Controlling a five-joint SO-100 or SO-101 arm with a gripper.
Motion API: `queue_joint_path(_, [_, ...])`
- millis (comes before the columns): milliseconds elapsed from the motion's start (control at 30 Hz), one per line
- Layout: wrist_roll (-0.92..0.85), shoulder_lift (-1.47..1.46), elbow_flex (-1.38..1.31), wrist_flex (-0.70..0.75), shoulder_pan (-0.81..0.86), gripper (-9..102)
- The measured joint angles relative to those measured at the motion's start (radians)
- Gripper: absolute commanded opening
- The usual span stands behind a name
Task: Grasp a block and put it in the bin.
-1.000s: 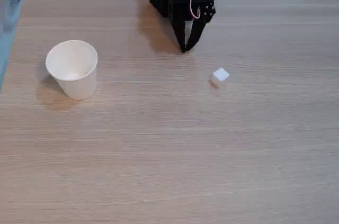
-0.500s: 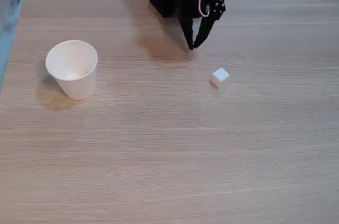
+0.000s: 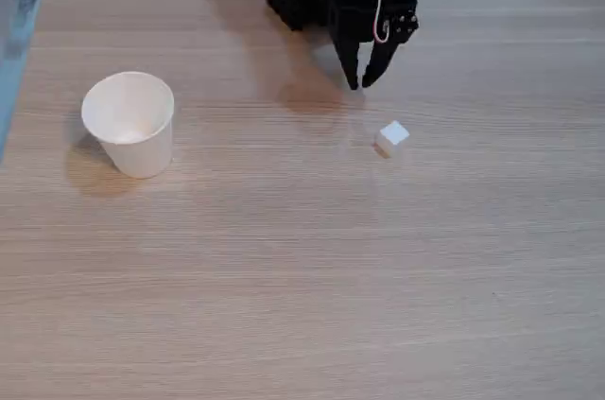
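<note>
1. Fixed view. The block (image 3: 391, 136), a small white cube, lies free on the wooden table (image 3: 302, 268), right of centre, with one corner turned toward the camera.
2. The black gripper (image 3: 362, 84) hangs near the block, at about 11 o'clock from it, fingertips pointing down. A narrow gap shows between the tips; the jaws stand slightly parted and hold nothing.
3. The bin (image 3: 129, 123), a white paper cup, stands upright and well apart, at about 9 o'clock from the block.
4. Handling, as a judgement: the block looks light, rigid and smooth-faced, so it may skid or rotate if nudged. Take it across two opposite flat faces, not corner to corner.
5. The cup appears light and easily tipped; release from above its rim.
</note>
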Motion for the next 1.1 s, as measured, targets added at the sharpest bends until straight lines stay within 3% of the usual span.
queue_joint_path(567, [-0.044,-0.064,-0.094,0.091,-0.060,20])
queue_joint_path(1100, [-0.086,-0.209,-0.178,0.061,-0.097,23])
